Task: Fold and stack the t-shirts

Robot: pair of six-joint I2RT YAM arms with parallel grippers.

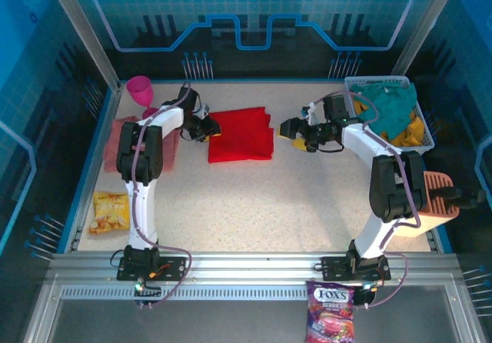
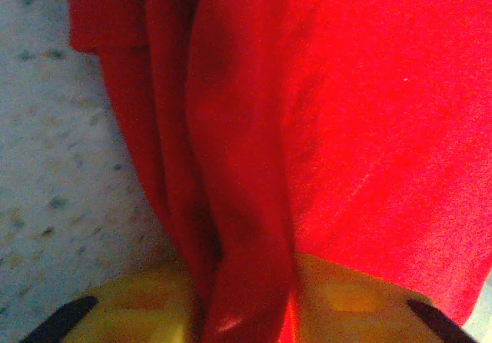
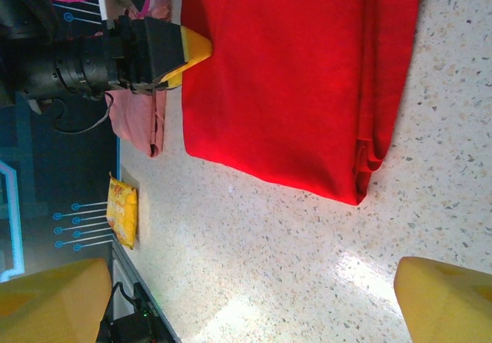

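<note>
The bright red t-shirt (image 1: 241, 134) lies folded into a rectangle at the back middle of the table. My left gripper (image 1: 209, 130) is at its left edge. In the left wrist view a thick fold of the red t-shirt (image 2: 246, 228) is between the yellow fingers (image 2: 138, 304), and my left gripper (image 2: 246, 301) is closing on it. The salmon-pink t-shirt (image 1: 121, 139) lies at the far left, partly under the left arm. My right gripper (image 1: 290, 130) hovers just right of the red t-shirt (image 3: 284, 74), open, with bare table between its fingers (image 3: 446, 301).
A pink goblet (image 1: 141, 91) stands at the back left. At the back right, a white basket (image 1: 424, 124) holds teal and yellow cloth. A yellow snack bag (image 1: 109, 211) lies near the left edge, a candy bag (image 1: 331, 320) on the front rail, and an orange rack (image 1: 440, 197) at the right.
</note>
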